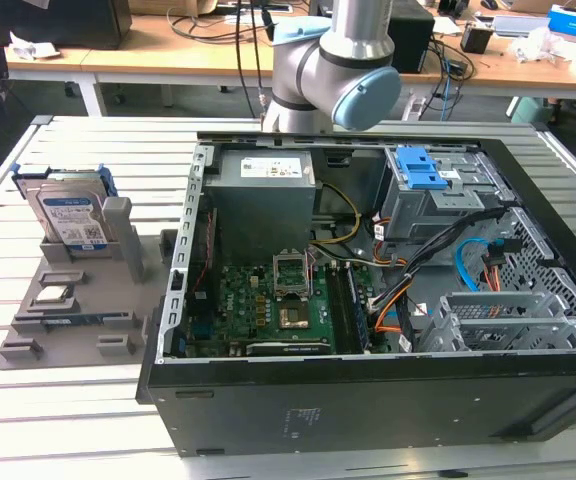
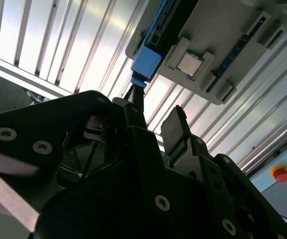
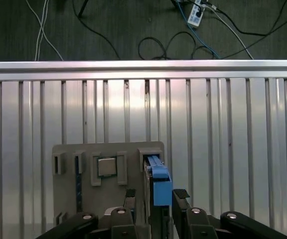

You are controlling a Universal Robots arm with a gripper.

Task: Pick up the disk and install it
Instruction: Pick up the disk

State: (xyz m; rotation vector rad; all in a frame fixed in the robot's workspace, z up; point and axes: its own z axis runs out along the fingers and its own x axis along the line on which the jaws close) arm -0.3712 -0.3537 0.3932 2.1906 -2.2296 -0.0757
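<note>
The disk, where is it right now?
The disk stands on edge in the grey holder at the exterior view's left, on the slatted table beside the open computer case.

We see the disk (image 1: pixel 68 213) as smooth silver metal with a slightly glossy paper label and blue plastic side rails, and it stands in a matt grey plastic holder (image 1: pixel 98 300). The table (image 1: pixel 28 420) is of ribbed bare metal with a bright sheen, while the gripper (image 3: pixel 154 195) looks matt black in both wrist views, with small shiny metal screws.
</note>
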